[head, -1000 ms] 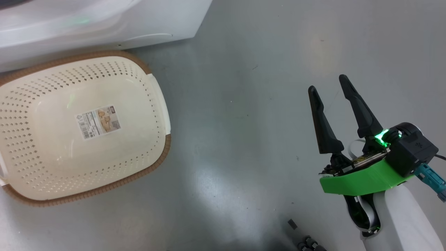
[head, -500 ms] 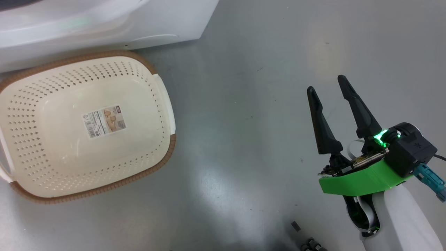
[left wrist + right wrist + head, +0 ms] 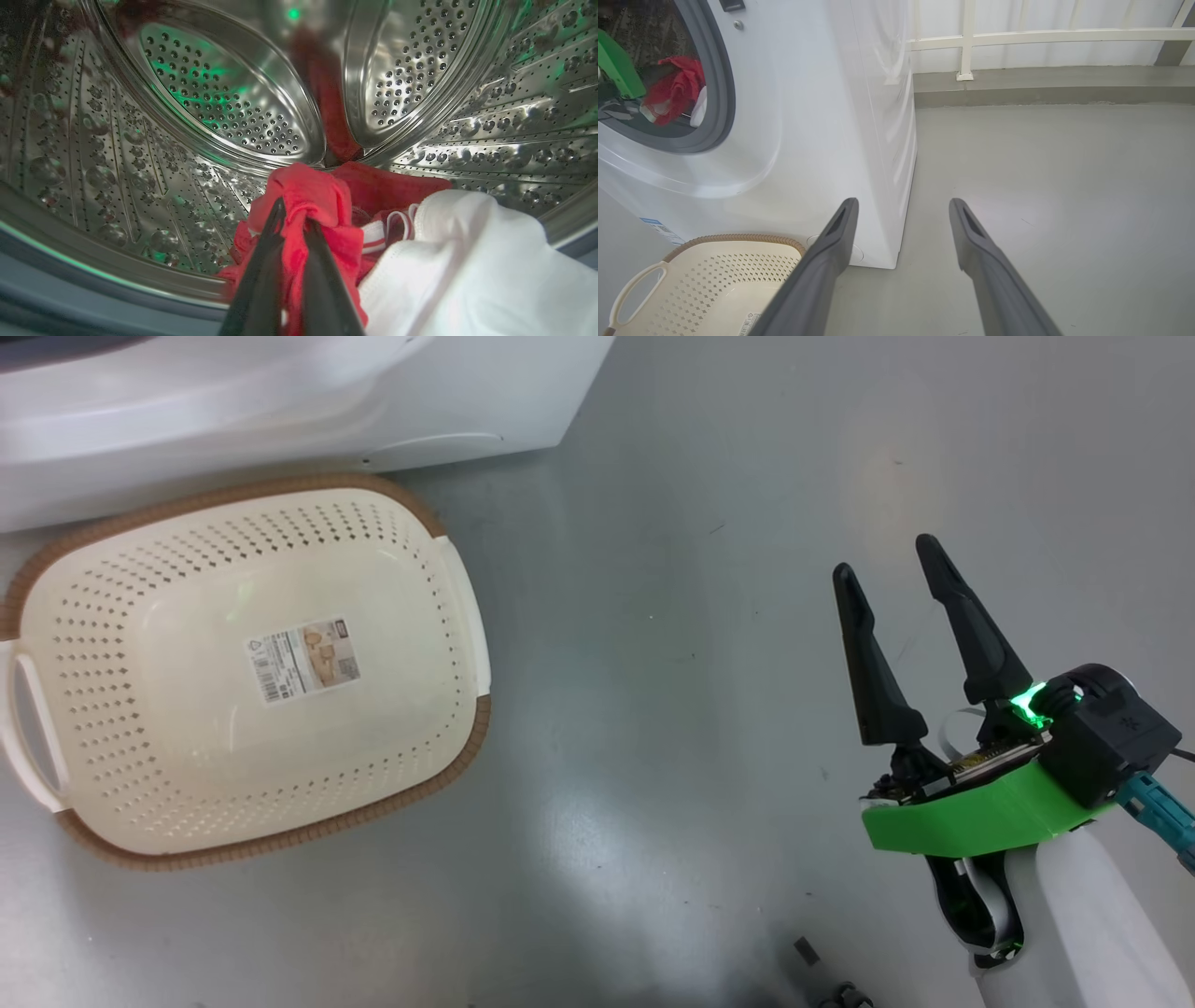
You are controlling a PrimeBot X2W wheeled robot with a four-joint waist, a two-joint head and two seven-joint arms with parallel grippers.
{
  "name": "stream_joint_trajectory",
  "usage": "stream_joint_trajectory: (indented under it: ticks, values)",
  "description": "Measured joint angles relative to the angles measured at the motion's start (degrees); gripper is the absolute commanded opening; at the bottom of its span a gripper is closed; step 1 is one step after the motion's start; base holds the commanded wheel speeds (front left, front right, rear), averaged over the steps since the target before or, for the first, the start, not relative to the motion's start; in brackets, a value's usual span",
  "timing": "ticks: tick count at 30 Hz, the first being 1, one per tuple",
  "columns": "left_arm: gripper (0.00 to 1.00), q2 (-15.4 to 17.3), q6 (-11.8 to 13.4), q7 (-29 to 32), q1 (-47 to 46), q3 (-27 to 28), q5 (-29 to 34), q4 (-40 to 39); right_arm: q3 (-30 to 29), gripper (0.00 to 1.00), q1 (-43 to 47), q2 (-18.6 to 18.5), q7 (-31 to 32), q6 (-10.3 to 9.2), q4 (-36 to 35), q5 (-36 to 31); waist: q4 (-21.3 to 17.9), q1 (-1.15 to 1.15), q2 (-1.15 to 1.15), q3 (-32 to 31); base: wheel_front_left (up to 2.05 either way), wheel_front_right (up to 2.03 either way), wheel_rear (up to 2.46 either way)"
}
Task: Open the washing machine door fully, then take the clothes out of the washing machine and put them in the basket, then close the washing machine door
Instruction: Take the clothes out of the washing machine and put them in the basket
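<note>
- Red fabric of the clothes lay bunched low in the drum beside a white garment: soft, light, likely to trail.
- Left gripper was clenched on a raised red fold (a fair handhold).
- Grey gasket lip might snag cloth; the basket waited close before the washing machine, right gripper spread wide over open floor.

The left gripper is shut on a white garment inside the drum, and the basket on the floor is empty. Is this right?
Not quite: the left gripper is shut on the red garment, not the white garment beside it, as the left wrist view shows. It is inside the drum, and the basket on the floor is empty.
</note>
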Motion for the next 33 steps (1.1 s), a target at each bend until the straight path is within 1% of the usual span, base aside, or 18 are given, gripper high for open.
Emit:
stream_joint_trajectory:
  ticks: [6,13,14,21,24,30,33]
  values:
    - [0.0,-0.4,-0.09,-0.24,2.22,0.55,-0.75,-5.43,-0.22,1.0,0.01,-0.01,0.0,0.0,0.01,-0.09,0.84,0.0,0.0,-0.25,0.0,0.0,0.0]
    - [0.0,-2.0,-0.1,-0.24,7.78,1.37,-2.44,-14.01,-0.51,1.0,0.01,-0.03,0.0,0.0,0.11,-0.14,1.83,0.0,0.0,-1.14,0.0,0.0,0.0]
    - [0.0,-2.04,-0.44,-0.24,9.53,1.55,-2.65,-16.37,-0.54,1.0,0.01,-0.03,0.0,0.0,0.14,-0.15,2.07,0.0,0.0,-1.5,0.0,0.0,0.0]
    - [0.0,-3.09,-0.43,-0.25,16.35,1.54,-3.22,-23.91,-0.74,1.0,0.05,-0.09,0.0,0.0,0.3,-0.15,2.93,0.0,0.0,-2.99,0.0,0.0,0.0]
    - [0.0,-3.12,0.01,-0.33,19.4,1.41,-3.47,-27.04,-0.83,1.0,0.16,-0.09,0.0,0.0,0.33,-0.15,3.31,0.0,0.0,-3.76,0.0,0.0,0.0]
    - [0.0,-3.2,0.09,-0.33,25.25,1.03,-3.64,-31.26,-1.07,1.0,0.38,-0.14,0.0,0.0,0.49,-0.15,4.18,0.0,0.0,-5.57,0.0,0.0,0.0]
    - [0.0,-3.39,0.62,-0.32,27.86,0.64,-3.77,-33.9,-1.54,1.0,0.71,-0.15,0.0,0.0,0.55,-0.16,4.64,0.0,0.0,-6.65,0.0,0.0,0.0]
